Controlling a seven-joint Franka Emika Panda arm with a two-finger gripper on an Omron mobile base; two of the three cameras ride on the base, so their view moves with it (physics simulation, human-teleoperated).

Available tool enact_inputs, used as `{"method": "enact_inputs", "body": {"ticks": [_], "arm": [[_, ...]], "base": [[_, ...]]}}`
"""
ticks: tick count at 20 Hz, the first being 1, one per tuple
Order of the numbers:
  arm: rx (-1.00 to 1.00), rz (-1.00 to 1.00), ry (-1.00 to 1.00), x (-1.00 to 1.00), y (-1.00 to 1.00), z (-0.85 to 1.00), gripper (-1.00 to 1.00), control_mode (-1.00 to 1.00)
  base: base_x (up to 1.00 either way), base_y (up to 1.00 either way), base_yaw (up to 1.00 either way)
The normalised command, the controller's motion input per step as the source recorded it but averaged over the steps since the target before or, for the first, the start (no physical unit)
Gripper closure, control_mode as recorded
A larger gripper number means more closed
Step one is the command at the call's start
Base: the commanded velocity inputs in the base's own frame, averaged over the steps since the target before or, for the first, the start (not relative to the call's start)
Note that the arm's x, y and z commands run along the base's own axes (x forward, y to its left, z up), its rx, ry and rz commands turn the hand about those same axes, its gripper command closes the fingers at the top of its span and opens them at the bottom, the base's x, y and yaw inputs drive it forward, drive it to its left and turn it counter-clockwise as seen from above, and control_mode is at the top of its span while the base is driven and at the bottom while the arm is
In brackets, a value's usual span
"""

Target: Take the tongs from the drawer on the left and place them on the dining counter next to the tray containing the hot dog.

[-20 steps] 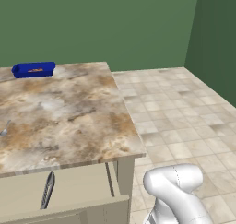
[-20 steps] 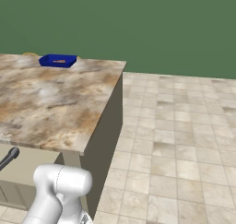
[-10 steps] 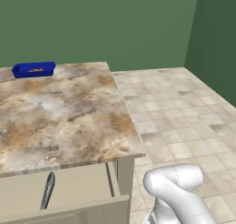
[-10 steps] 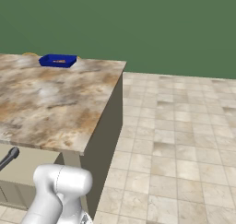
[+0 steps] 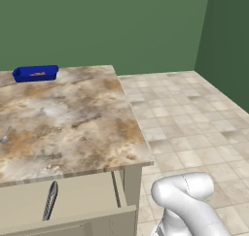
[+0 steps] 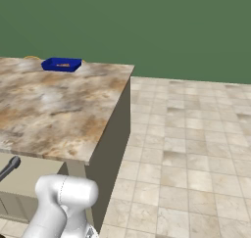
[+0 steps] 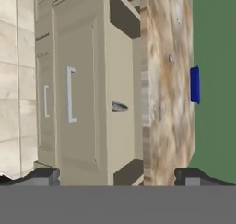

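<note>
The drawer stands pulled out under the near edge of the dining counter. The dark grey tongs lie lengthwise inside it. At the counter's far edge sits the blue tray holding the hot dog. In the rolled hand view my gripper is open and empty, well back from the drawer. A tip of the tongs shows above the drawer front, with the tray beyond.
A second drawer handle sits below the open drawer. A small grey item lies at the counter's left edge. Tiled floor spreads to the right, bounded by green walls. My white arm rises beside the cabinet corner.
</note>
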Motion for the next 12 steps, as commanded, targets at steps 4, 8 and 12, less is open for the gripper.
{"method": "enact_inputs", "body": {"ticks": [4,8,12], "arm": [[0.09,0.00,0.00,0.00,-0.29,0.02,-1.00,-1.00],[0.17,0.00,0.00,0.00,-0.24,0.00,-1.00,-1.00],[0.21,0.00,0.00,0.00,-0.32,0.11,-1.00,-1.00]], "base": [[0.00,0.00,0.00],[0.00,0.00,0.00],[0.00,0.00,0.00]]}}
